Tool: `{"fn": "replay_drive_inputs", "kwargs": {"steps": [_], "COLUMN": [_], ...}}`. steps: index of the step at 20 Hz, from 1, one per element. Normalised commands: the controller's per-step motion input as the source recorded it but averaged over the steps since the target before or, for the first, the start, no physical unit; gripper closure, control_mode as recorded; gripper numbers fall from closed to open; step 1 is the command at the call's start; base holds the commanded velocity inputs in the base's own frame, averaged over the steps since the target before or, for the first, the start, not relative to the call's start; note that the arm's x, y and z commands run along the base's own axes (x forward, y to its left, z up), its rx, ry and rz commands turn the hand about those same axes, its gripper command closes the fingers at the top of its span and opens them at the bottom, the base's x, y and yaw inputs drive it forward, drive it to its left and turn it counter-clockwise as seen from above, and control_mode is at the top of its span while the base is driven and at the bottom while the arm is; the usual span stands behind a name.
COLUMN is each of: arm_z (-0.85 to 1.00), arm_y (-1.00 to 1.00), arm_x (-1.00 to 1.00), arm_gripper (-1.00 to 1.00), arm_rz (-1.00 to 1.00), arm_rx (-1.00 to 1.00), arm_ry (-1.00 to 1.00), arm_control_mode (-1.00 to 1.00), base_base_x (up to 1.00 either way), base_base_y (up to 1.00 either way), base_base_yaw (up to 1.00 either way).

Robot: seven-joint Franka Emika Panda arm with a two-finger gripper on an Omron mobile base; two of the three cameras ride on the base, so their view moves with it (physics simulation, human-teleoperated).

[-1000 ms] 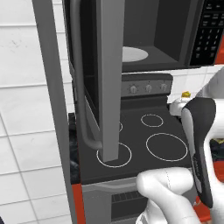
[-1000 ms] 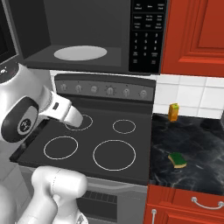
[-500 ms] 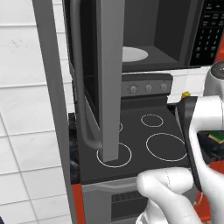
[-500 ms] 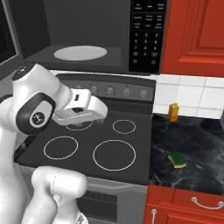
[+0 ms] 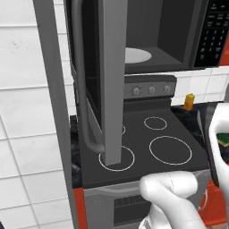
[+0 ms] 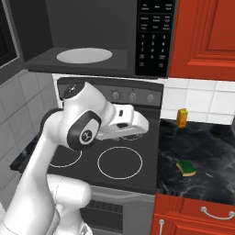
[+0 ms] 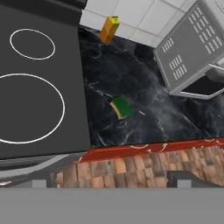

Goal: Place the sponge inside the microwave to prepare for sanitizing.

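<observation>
The sponge point(image 6: 186, 167) lies flat on the black marble counter right of the stove, green layer up, with a yellow edge showing on the sponge point(image 7: 121, 107) in the hand view. The microwave point(image 6: 92, 36) hangs above the stove, its door point(image 5: 105, 80) swung wide open, its white turntable point(image 6: 84, 56) bare and its keypad point(image 6: 153, 36) at the right. My gripper point(image 6: 146, 126) hovers over the stove's right side, left of the sponge and well above it. In the hand view the gripper point(image 7: 111, 181) is open, fingertips point(image 7: 181, 178) far apart, nothing between them.
A small upright orange-yellow object point(image 6: 182, 117) stands at the counter's back by the tiled wall. The black stove point(image 6: 119, 160) has white rings. A grey slotted appliance point(image 7: 192, 57) sits on the counter beyond the sponge. A red cabinet is right of the microwave.
My arm has swung right across the stove, carrying the hand from the left burners to the stove's right side, nearer the sponge. The sponge and the microwave door stay put.
</observation>
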Motion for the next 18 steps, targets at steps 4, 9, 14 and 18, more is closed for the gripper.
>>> {"fn": "replay_drive_inputs", "kwargs": {"steps": [4,9,14,18], "arm_z": [-0.35,-0.02,-0.12,-0.18], "arm_y": [-0.50,-0.51,-0.44,-0.37], "arm_x": [0.31,0.31,0.33,0.29], "arm_gripper": [-1.00,-1.00,-1.00,-1.00], "arm_rz": [0.00,0.03,0.05,0.06], "arm_rx": [0.14,0.20,0.08,0.04], "arm_ry": [0.15,0.07,0.01,0.00], "arm_control_mode": [-1.00,-1.00,-1.00,-1.00], "base_base_x": [0.00,0.00,0.00,0.00], "base_base_y": [0.00,0.00,0.00,0.00], "base_base_yaw": [0.00,0.00,0.00,0.00]}}
